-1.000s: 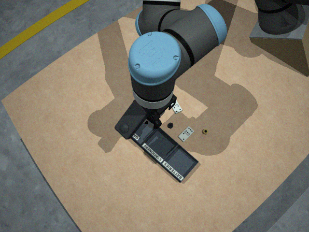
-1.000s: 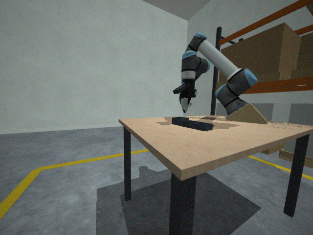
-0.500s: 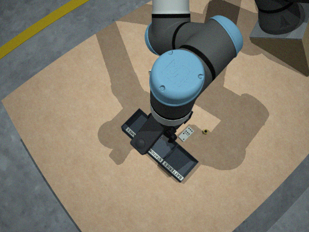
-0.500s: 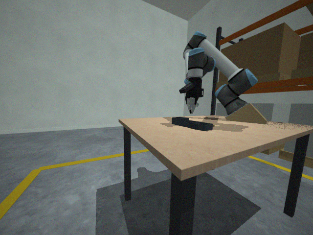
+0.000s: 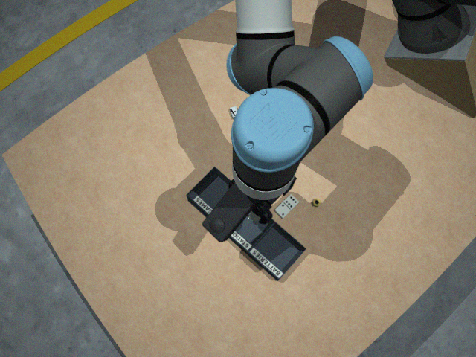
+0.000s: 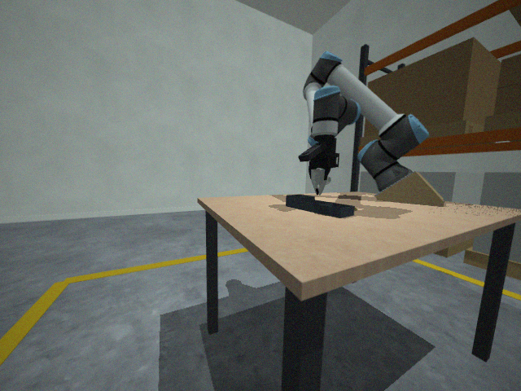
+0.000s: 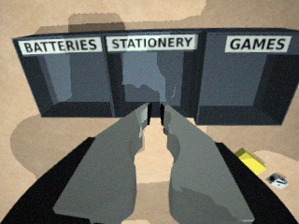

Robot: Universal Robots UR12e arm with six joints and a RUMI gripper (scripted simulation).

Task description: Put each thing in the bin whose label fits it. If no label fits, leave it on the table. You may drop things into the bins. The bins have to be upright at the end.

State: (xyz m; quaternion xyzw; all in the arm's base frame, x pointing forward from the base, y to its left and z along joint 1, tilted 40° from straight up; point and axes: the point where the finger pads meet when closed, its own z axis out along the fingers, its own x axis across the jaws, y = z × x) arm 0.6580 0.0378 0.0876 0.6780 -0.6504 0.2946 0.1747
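Gripper point(image 7: 155, 114) hangs over the STATIONERY bin point(image 7: 154, 79), jaws nearly shut with a thin dark gap and nothing visible between them.

A domino point(image 5: 286, 205) and a small yellow ring point(image 5: 315, 201) lie on the table point(image 5: 96, 153) just behind the bins; a die point(image 5: 233, 111) sits farther back.

I'm working in a warehouse: grey concrete floor point(image 6: 105, 252) with yellow lane lines point(image 6: 138, 267), an orange-beamed pallet rack point(image 6: 362, 126) stacked with big cardboard boxes point(image 6: 433, 80), bare walls.
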